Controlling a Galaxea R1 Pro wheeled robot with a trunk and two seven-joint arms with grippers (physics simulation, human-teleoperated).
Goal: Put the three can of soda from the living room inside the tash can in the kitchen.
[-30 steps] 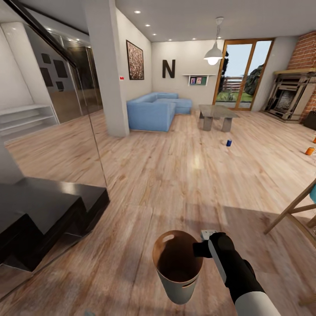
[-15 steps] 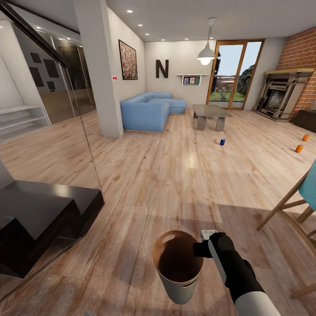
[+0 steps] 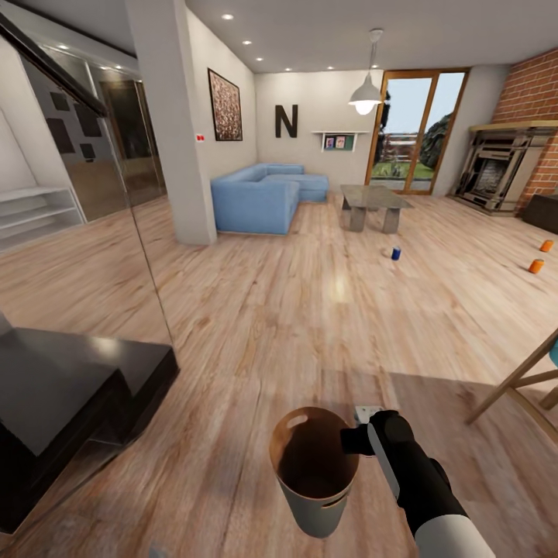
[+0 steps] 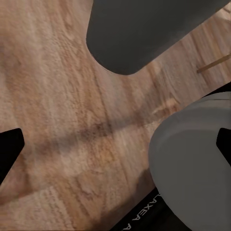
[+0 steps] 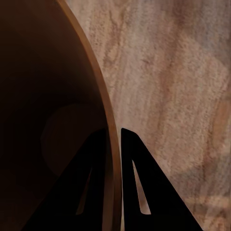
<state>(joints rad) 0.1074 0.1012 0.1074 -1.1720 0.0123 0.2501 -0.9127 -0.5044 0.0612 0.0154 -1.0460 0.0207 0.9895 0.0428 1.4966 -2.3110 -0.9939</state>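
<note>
Right gripper (image 5: 113, 144): two dark fingers pinched together on the rim of the trash can (image 3: 314, 508), one finger inside the brown wall, one outside; bin carried upright and low in front of the robot, nothing seen in it. Left gripper (image 4: 115, 144): dark fingertips at the picture's two far edges, wide apart, nothing between them, over bare plank floor (image 3: 294, 325) beside grey parts of the robot's own body. Soda cans: two orange cans (image 3: 536, 266) and (image 3: 547, 246) standing on the floor far off to the right, near the brick fireplace (image 3: 504, 174); a small blue can (image 3: 396, 253) nearer the coffee table (image 3: 372, 203); a third orange can not made out. Step judged: carrying the bin toward the cans, none yet collected. Next move calls for a turn rightward and a long roll across open floor. Edges to mind: wooden chair legs (image 3: 515, 380) near right, dark stair block (image 3: 70, 387) and glass panel (image 3: 116, 232) near left; broad free lane between.
</note>
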